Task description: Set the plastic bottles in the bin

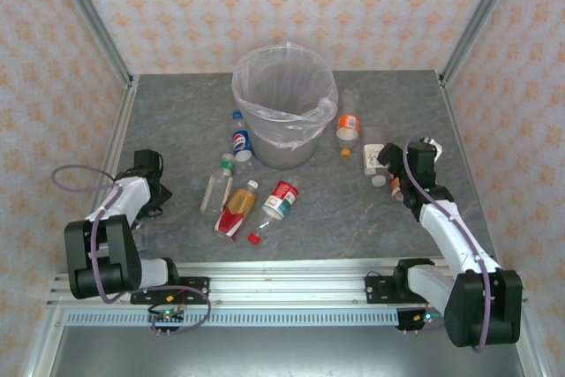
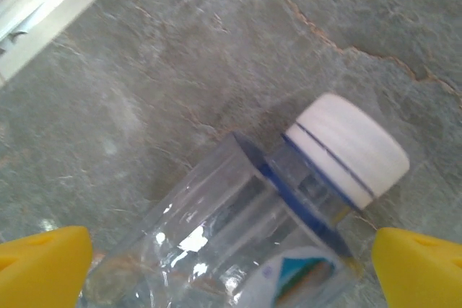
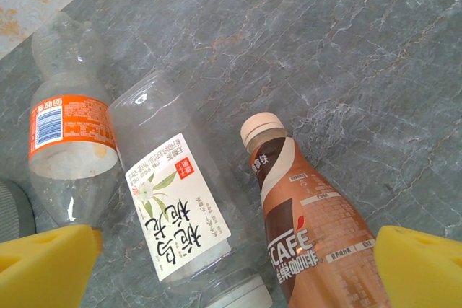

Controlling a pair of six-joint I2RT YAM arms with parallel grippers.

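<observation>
The bin is a grey bucket with a white bag over its rim, at the table's middle back. Several plastic bottles lie before it: blue-labelled, green-capped, yellow-and-red, red-labelled. My left gripper stands open at the left; its yellow fingers straddle a clear white-capped bottle without touching it. My right gripper is open over a white-labelled bottle and a brown coffee bottle. An orange-labelled bottle lies further left.
A red-capped and an orange-capped bottle lie on the grey stone-patterned table. Metal posts and patterned walls close in the left, right and back. An aluminium rail runs along the near edge.
</observation>
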